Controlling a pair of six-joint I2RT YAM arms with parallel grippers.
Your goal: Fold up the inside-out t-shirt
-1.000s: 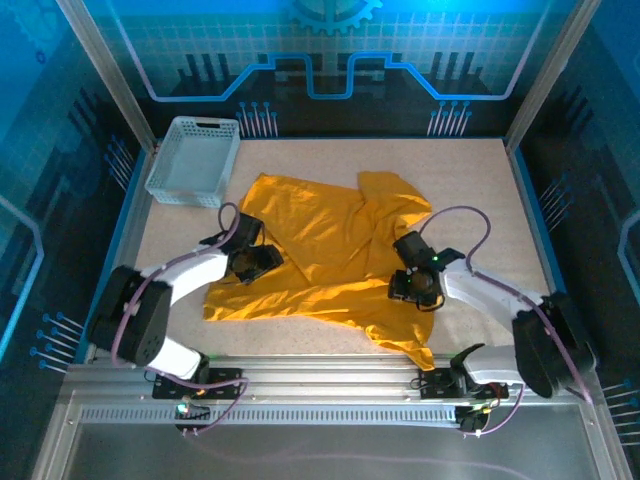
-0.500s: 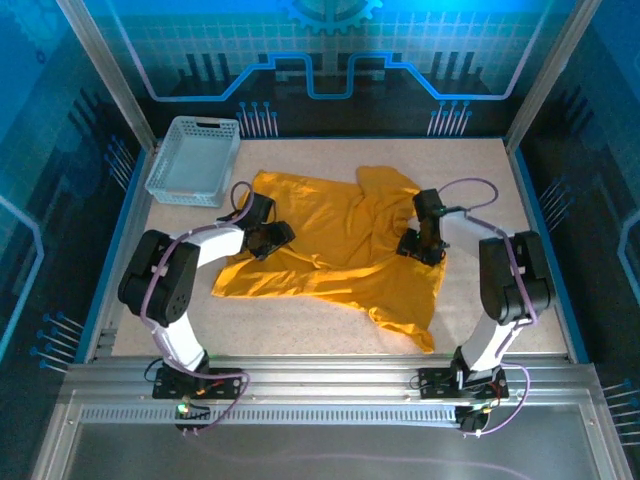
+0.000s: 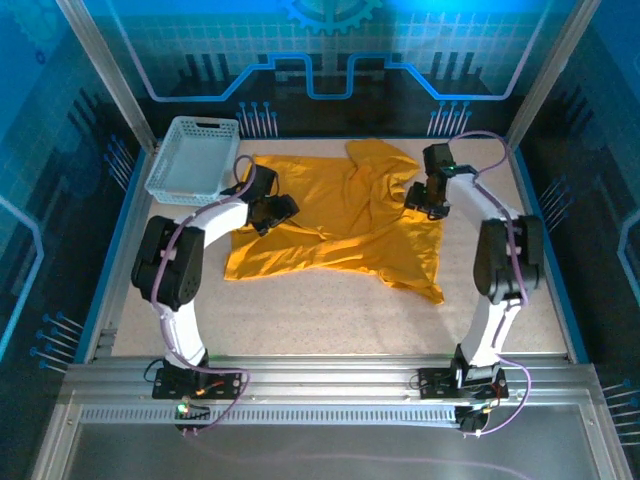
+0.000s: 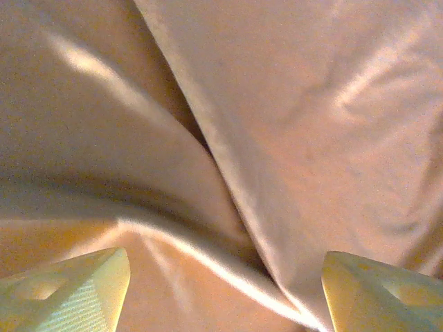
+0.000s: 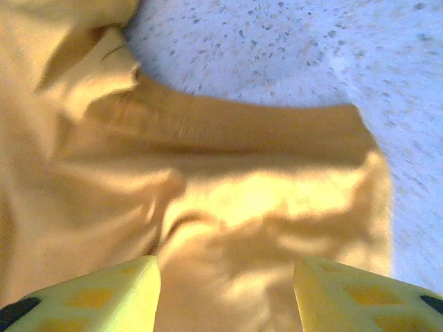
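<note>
The mustard-yellow t-shirt [image 3: 340,225] lies spread and wrinkled on the far half of the table, plain side up, with a hem corner trailing toward the near right. My left gripper [image 3: 275,210] moves low over the shirt's left part. In the left wrist view its yellow fingers [image 4: 76,290] stand wide apart, with a cloth fold [image 4: 228,194] running between them. My right gripper [image 3: 425,200] moves above the shirt's right edge. Its jaws [image 5: 225,266] also stand apart over bunched cloth [image 5: 263,200], next to a hem.
A light grey lattice basket [image 3: 193,160] stands at the far left corner, just beside the left arm's wrist. Bare speckled tabletop [image 3: 330,320] stretches between the shirt and the arm bases. Table surface [image 5: 311,55] shows beyond the hem on the right.
Both arms have stretched toward the far side, and the shirt has slid away with them. It now lies flatter and higher on the table, nearer the basket.
</note>
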